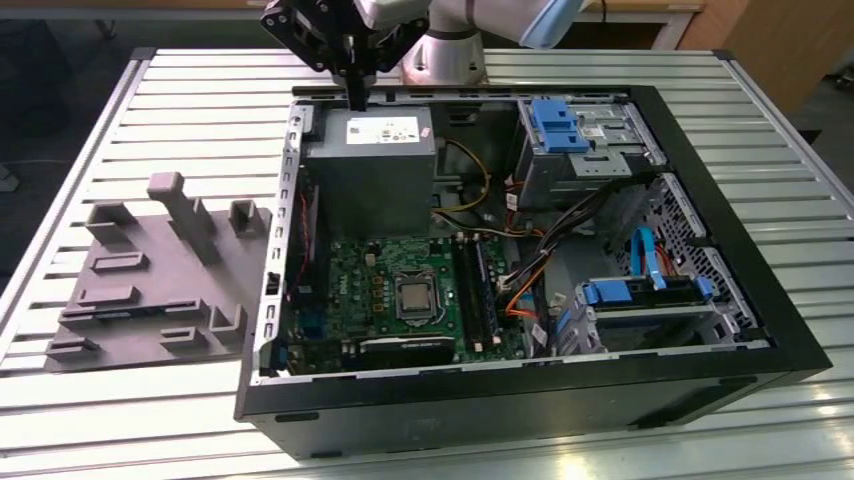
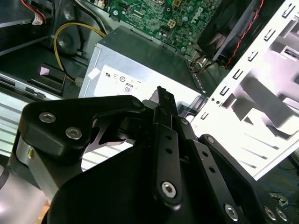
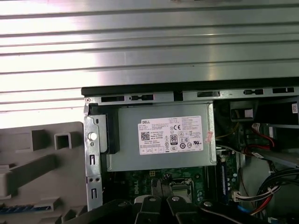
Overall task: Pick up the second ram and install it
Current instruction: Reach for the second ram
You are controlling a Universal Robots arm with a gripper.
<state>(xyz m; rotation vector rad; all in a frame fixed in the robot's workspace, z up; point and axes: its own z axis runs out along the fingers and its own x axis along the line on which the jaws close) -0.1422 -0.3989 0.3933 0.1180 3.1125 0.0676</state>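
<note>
Exterior view: gripper (image 1: 359,100) is hung above the far rim of the open case (image 1: 534,410), at 12 o'clock of the power supply (image 1: 367,170) and clear of it. In both wrist views the fingers are seen pressed together, with nothing clamped between them.

The second ram (image 3: 25,208) is taken to be the dark strip with a bluish row of chips seated in the grey block (image 1: 147,290), as seen in the first wrist view. The block is set on the slatted table (image 1: 174,110) at 9 o'clock of the case. Gripper and ram are well apart.

The memory slots (image 1: 474,290) are located on the green board (image 1: 387,270), at 5 o'clock of the power supply. Whether one is already filled cannot be told.

Status, as judged: pick-up not yet started.

Notes for a clean pick:
- Fingers should be parted before any descent onto the block.
- The block's upright posts (image 1: 180,205) should be cleared; an approach from straight above is advised.
- The stick should be gripped at mid-length across its flat faces, so that tilt in the grasp is avoided.
- Clamp force should be kept low; the board is probably thin and easily damaged at the chips.
- A straight pull along the seat is preferred, so the contact edge is not scraped.
- The loose cables (image 1: 527,280) at 3 o'clock of the slots should be avoided.
</note>
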